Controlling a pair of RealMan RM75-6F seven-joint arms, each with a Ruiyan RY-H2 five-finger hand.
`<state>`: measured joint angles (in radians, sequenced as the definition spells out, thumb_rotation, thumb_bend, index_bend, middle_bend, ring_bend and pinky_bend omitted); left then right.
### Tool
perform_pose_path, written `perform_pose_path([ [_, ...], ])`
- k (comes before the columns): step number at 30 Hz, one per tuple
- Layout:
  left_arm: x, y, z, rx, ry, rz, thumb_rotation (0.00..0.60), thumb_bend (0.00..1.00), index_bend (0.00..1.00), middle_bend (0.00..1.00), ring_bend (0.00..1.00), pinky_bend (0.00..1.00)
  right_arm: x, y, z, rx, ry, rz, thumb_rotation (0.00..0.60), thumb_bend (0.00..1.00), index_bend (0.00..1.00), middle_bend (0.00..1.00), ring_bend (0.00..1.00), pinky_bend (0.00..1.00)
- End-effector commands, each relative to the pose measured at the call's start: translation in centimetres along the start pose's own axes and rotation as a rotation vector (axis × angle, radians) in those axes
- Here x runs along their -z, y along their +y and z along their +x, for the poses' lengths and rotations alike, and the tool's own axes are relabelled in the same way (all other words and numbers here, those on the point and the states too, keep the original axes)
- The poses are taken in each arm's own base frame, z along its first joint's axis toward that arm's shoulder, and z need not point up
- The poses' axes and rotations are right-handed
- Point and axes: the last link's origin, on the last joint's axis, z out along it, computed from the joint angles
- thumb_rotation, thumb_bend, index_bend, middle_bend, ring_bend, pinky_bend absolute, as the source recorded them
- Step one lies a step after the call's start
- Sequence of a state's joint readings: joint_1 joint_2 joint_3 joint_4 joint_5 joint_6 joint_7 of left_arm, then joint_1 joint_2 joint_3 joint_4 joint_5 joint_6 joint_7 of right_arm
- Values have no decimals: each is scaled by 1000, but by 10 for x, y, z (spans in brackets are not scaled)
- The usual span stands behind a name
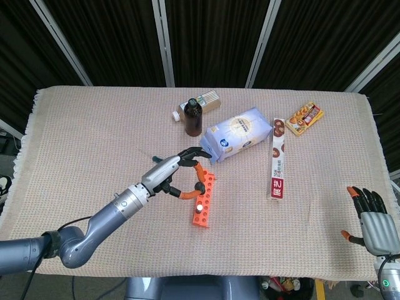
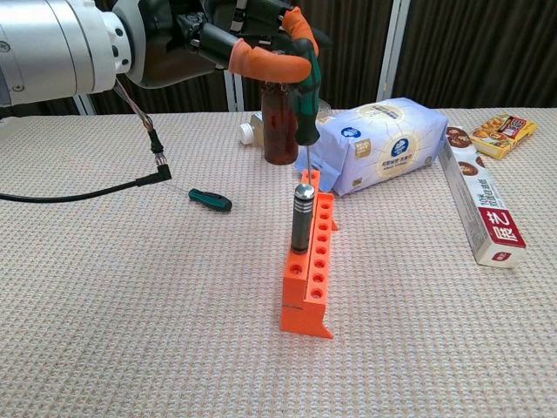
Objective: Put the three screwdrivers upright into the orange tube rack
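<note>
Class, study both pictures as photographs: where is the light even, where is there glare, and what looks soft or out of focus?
Head view: even overhead light, faint shadows, a bright glint on the cap of the screwdriver standing in the orange rack. Chest view: the left hand sits close to the lens and looks slightly soft; the blue bag shows mild sheen.

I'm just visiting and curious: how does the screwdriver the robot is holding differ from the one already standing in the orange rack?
The held screwdriver has a green and black handle; the racked screwdriver has a silvery, dark-banded one. The left hand grips the held one above the orange rack, while the racked one stands free in a hole. The held one shows a thin shaft; the racked one's is hidden. Both are upright.
</note>
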<state>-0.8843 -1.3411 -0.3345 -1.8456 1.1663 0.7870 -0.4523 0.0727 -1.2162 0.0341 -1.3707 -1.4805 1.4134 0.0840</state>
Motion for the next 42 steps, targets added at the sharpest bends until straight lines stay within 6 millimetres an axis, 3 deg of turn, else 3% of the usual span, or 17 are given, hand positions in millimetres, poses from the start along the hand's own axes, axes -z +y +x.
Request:
perform_pose_path([
  [1, 0, 1, 2, 0, 6, -3, 600, 487, 819, 132, 0, 0, 0, 0, 0, 1, 1, 0, 600, 0, 31, 67, 0, 57],
  [42, 5, 1, 5, -26, 4, 1, 600, 488, 818, 130, 0, 0, -1, 0, -1, 2, -2, -3, 600, 0, 36, 73, 0, 58],
])
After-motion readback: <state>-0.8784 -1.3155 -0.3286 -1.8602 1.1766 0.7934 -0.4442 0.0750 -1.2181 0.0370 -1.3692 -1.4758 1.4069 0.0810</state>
